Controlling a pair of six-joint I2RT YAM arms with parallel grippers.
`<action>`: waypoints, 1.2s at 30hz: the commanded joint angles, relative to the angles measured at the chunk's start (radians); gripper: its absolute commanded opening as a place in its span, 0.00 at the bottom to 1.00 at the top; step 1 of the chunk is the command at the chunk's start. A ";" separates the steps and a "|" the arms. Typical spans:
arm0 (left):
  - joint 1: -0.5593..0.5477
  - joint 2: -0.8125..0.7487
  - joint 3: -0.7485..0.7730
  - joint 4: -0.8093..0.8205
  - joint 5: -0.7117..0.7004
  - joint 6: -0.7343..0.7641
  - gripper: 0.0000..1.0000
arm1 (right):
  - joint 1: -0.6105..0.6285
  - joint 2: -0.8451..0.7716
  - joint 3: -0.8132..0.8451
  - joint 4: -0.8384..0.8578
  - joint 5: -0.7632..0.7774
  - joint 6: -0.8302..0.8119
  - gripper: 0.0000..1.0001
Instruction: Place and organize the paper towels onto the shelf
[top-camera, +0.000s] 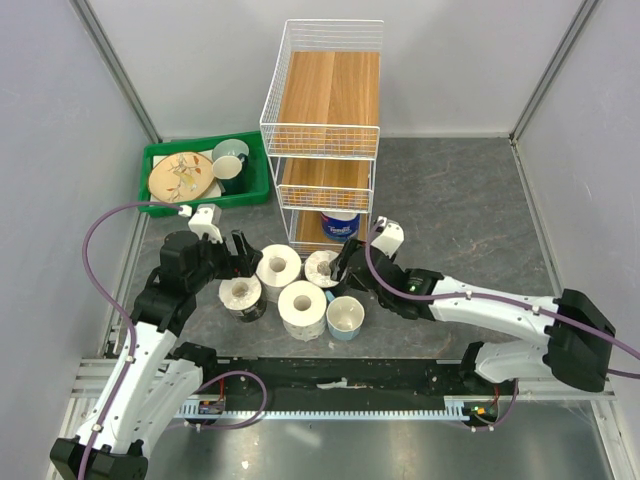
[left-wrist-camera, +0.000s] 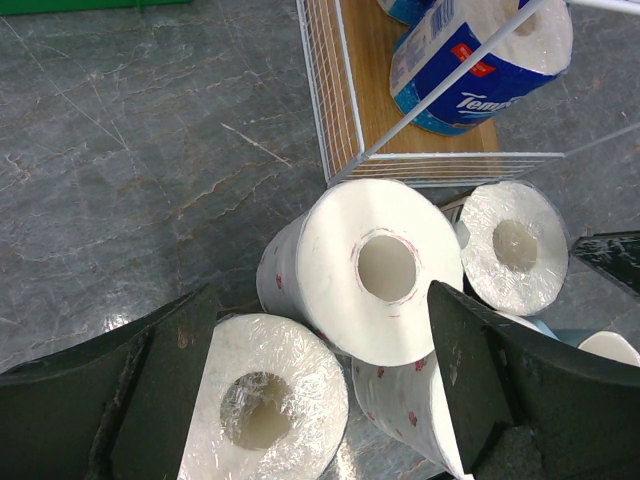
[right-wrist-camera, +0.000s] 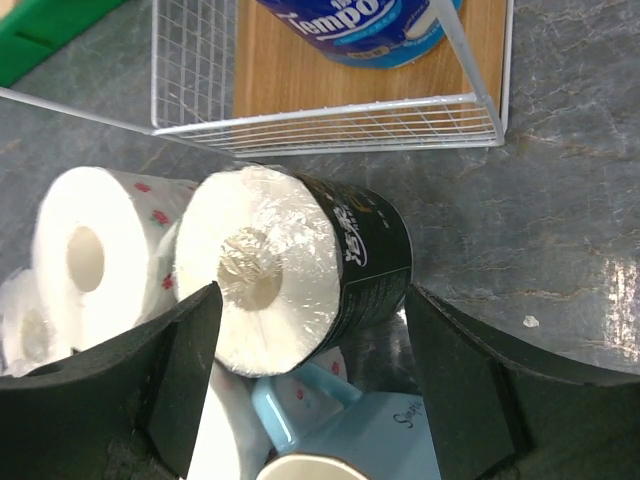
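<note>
Gripper on right arm (right-wrist-camera: 310, 300): jaws spread wide, one finger either side of dark-wrapped roll (right-wrist-camera: 300, 270). Cannot tell if the pads touch it; the roll looks to sit on the table (right-wrist-camera: 560, 200), not lifted. Its core end faces up at the wrist camera, so the long axis is roughly upright, maybe leaning a bit, and the fingers span its width.

Key relation: shelf (right-wrist-camera: 330, 130) is directly beyond this roll, on the far side from the right gripper, with its low wire front edge just beside the roll. The bottom board already holds a blue-wrapped roll (right-wrist-camera: 350, 25). Judgement: the roll must go up and over that wire edge, then forward. The right arm is the nearer one for this.

Left gripper (left-wrist-camera: 320, 298): also open and holding nothing, hovering over patterned roll (left-wrist-camera: 360, 270) and film-wrapped roll (left-wrist-camera: 265, 410), which touch each other. The shelf corner is near, beyond the patterned roll.

The top view shows four rolls clustered on the table in front of the shelf, between the two grippers. Pale blue cup (right-wrist-camera: 340, 440) sits just beside the dark-wrapped roll on the near side and is a bump risk on any retreat. The upper tiers look bare, and most of the task is left.
</note>
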 joint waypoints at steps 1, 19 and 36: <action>-0.008 -0.007 -0.001 0.037 0.027 0.005 0.93 | 0.004 0.038 0.037 0.037 0.010 0.009 0.81; -0.008 -0.004 0.000 0.037 0.033 0.005 0.93 | 0.004 0.142 0.071 0.049 -0.021 0.001 0.77; -0.008 -0.006 0.000 0.039 0.030 0.008 0.93 | 0.002 0.203 0.088 0.040 -0.007 0.010 0.71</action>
